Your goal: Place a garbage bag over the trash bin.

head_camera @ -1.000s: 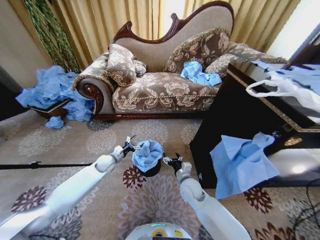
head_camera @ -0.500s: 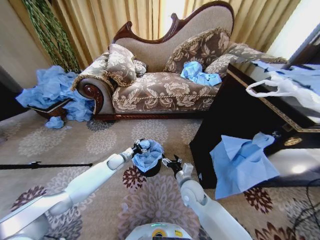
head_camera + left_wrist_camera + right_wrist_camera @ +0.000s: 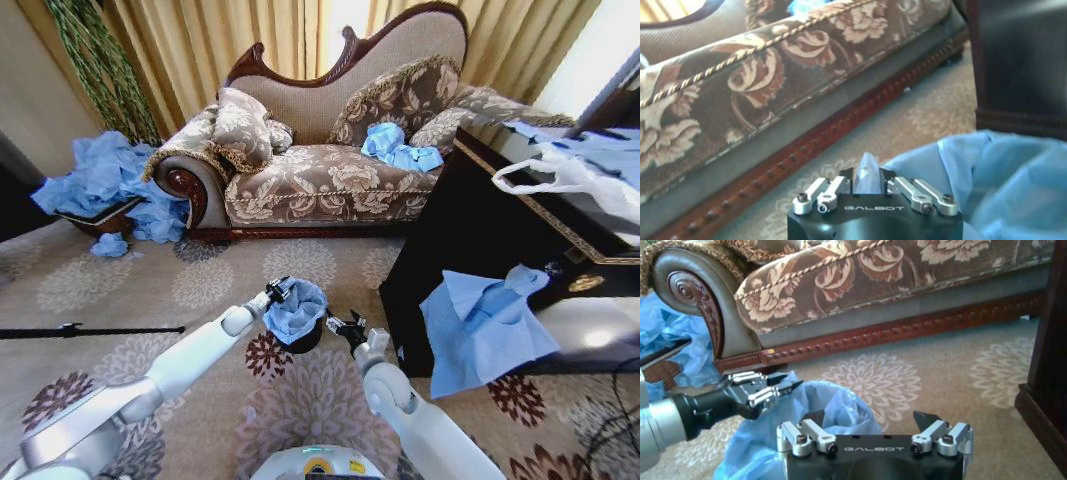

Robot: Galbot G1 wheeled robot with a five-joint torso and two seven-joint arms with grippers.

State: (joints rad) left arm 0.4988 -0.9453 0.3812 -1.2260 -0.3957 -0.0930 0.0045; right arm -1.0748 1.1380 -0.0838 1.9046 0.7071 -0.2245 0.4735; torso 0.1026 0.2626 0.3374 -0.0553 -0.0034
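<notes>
Fingers of the left gripper are closed on a fold of the garbage bag, pinching a thin tongue of blue plastic at the far left edge of the bag; the left wrist view shows that tongue caught between the two fingers. The right gripper sits just right of the bag with its jaws spread open and nothing between them; in the right wrist view its fingers straddle the near edge of the blue plastic without clamping it.

The bag lies bunched over the mouth of the trash bin, which stands on the patterned carpet between the two arms, in front of the sofa and left of the dark cabinet. Only a dark sliver of the bin's near side shows under the plastic.

As I judge it, the job is partly done: the bag is on top of the bin, but it looks crumpled, not spread out, and its rim has yet to be pulled down around the bin's edge.

Compared with a second ago, the left gripper has moved in from the bag's left side to its far left edge, and the right gripper has shifted only slightly.
</notes>
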